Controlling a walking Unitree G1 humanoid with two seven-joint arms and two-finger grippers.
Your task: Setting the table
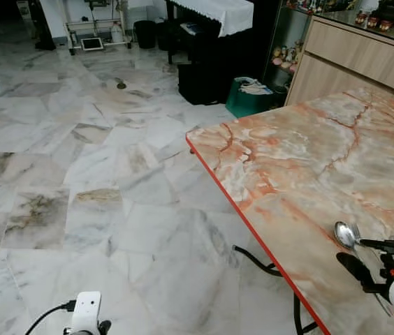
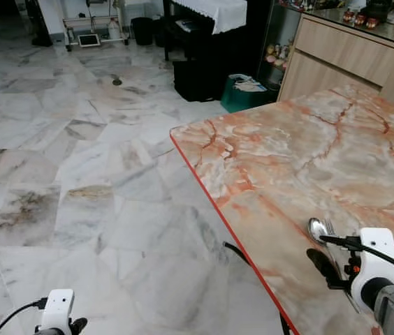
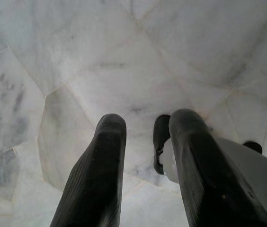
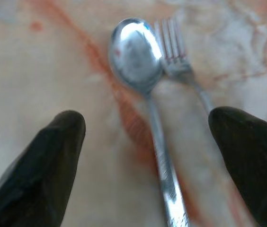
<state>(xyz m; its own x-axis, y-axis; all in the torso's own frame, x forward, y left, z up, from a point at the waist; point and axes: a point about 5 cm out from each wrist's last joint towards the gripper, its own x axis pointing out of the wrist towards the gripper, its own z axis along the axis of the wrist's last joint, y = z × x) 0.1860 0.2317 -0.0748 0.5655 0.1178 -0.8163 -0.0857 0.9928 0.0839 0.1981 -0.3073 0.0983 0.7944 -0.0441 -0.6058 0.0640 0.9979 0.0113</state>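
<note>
Right claw [image 4: 145,156] hovers over the table [image 1: 302,160], fingers spread wide with nothing between them. A spoon [image 4: 138,61] and fork [image 4: 176,52] lie side by side on the marble directly beneath it, near the table's red front edge. Judged progress: cutlery set down; no plates or glasses seen on the visible surface, so most of the setting appears outstanding. Left claw [image 3: 145,156] hangs over the floor, parted, empty. Table beyond the cutlery offers ample room.
</note>
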